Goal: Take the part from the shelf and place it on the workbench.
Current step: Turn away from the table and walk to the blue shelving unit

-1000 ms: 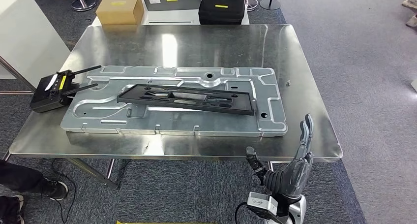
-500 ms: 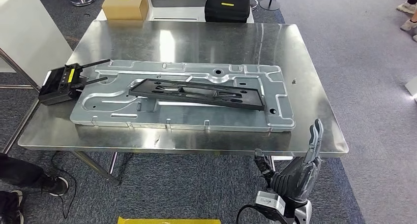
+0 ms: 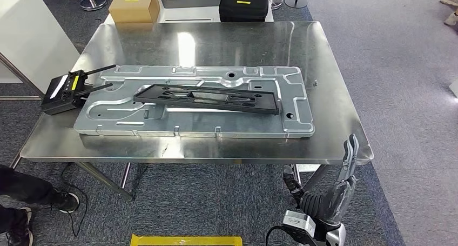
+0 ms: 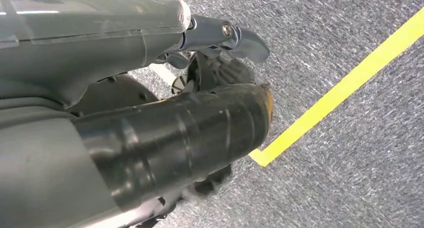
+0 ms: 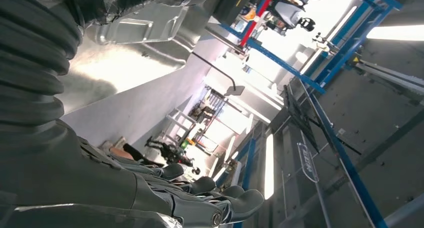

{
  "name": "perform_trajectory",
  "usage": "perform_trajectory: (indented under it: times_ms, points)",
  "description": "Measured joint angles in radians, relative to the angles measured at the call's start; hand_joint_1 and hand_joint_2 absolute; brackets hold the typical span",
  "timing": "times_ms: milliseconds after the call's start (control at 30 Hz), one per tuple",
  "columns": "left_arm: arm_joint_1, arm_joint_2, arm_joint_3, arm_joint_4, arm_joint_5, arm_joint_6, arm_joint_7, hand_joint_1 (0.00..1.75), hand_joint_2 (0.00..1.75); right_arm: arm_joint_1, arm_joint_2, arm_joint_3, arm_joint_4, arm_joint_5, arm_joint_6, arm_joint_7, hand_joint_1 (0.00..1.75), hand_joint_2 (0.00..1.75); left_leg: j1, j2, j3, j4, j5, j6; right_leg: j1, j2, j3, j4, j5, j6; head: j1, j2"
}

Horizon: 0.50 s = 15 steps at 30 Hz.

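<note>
The long black frame-shaped part lies flat on a large silver stamped metal plate, which rests on the shiny steel workbench. My right hand hangs below the bench's near right corner with its fingers stretched out and nothing in it. The right wrist view shows those fingers straight and apart. In the left wrist view a grey thumb-like piece of my left hand sits over carpet, and how its fingers lie is hidden.
A black remote controller with antennas sits at the bench's left edge. Behind the bench stand a cardboard box and a black case. A white cabinet is at left. A person's shoes are at lower left. Yellow floor tape lies near me.
The whole picture has shifted a little, so the camera moved. The black part stays on the plate. My right hand stays empty and sits slightly lower in the picture.
</note>
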Motion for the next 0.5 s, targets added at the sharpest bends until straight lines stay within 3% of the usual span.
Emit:
perform_trajectory:
  times_ms: [67,100,233,300,367,400,433,467,500]
  points:
    - [-0.001,0.0,0.0,0.0,0.0,0.0,0.0,0.0,0.0,0.002,0.003,-0.012,0.005,0.011,0.0,0.0,0.0,1.75,-0.001,0.0,0.067,-0.13,0.041,0.006,0.002,0.001,-0.007,0.011,0.0,0.007,0.0,0.0]
    - [-0.002,0.001,0.001,0.0,0.0,0.0,0.0,0.0,0.0,0.002,0.005,-0.02,0.009,0.014,0.0,0.0,0.0,1.75,-0.003,-0.001,0.081,-0.163,0.048,0.01,0.004,0.001,-0.011,0.014,0.001,0.013,0.0,0.0]
    - [0.0,0.001,0.001,0.0,0.0,0.002,0.0,0.0,0.0,0.002,0.012,-0.065,0.039,0.017,0.0,0.0,0.0,1.75,-0.004,0.0,0.076,-0.177,0.062,0.036,0.004,0.002,-0.018,0.021,0.0,0.038,0.001,0.0]
    - [0.0,0.001,0.002,0.001,0.0,0.004,0.001,0.0,0.0,0.002,0.015,-0.099,0.061,0.013,0.0,0.001,0.0,1.75,-0.002,0.003,0.069,-0.183,0.076,0.052,0.0,0.003,-0.044,0.086,-0.056,0.047,0.001,0.0]
    - [0.001,0.0,0.002,0.001,0.0,0.004,0.002,0.0,0.0,-0.002,0.017,-0.143,0.097,0.0,0.0,0.003,0.0,1.75,-0.004,0.004,0.056,-0.183,0.085,0.059,-0.001,0.003,-0.089,0.206,-0.132,0.054,0.002,0.0]
    - [0.002,0.0,0.002,0.001,0.0,0.004,0.003,0.0,0.0,-0.007,0.017,-0.171,0.125,-0.006,0.0,0.007,0.0,1.75,-0.005,0.004,0.049,-0.182,0.089,0.06,-0.001,0.003,-0.104,0.254,-0.152,0.056,0.001,0.0]
    - [0.002,0.0,0.002,0.001,0.0,0.004,0.004,0.0,0.0,-0.015,0.016,-0.202,0.163,-0.01,0.0,0.011,0.0,1.75,-0.006,0.004,0.043,-0.18,0.092,0.06,-0.001,0.003,-0.104,0.271,-0.153,0.056,0.001,0.0]
    - [0.003,0.001,0.002,0.001,0.0,0.003,0.004,0.0,0.0,-0.029,0.013,-0.24,0.213,-0.008,0.0,0.014,0.0,1.75,-0.007,0.003,0.038,-0.179,0.095,0.059,0.0,0.003,-0.085,0.25,-0.137,0.054,0.001,0.0]
    - [0.002,0.0,0.002,0.001,0.0,0.002,0.004,0.0,0.0,-0.047,0.01,-0.283,0.272,-0.003,0.0,0.017,0.0,1.75,-0.008,0.003,0.034,-0.177,0.098,0.058,0.0,0.003,-0.049,0.194,-0.107,0.05,0.001,0.0]
